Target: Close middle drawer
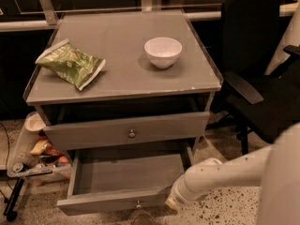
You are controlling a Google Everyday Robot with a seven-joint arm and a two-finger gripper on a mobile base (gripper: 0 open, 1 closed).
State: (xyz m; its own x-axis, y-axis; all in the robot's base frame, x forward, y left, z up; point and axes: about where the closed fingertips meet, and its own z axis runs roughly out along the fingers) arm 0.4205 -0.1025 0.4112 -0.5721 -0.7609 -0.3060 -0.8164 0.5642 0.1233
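Observation:
The middle drawer [123,173] is pulled far out of the grey cabinet, showing its plain grey inside. Its flat front [93,204] with a small round knob [138,203] faces me low in the view. My gripper [173,201] sits at the end of the white arm, right at the right end of that drawer front and level with it. It appears to touch the front's right corner.
Above it, the taller top drawer front [93,134] with a knob stands slightly out. On the cabinet top [122,78] lie a green chip bag [70,63] and a white bowl [162,51]. A black office chair [255,74] stands to the right. Clutter [37,153] lies in a clear plastic bin to the left.

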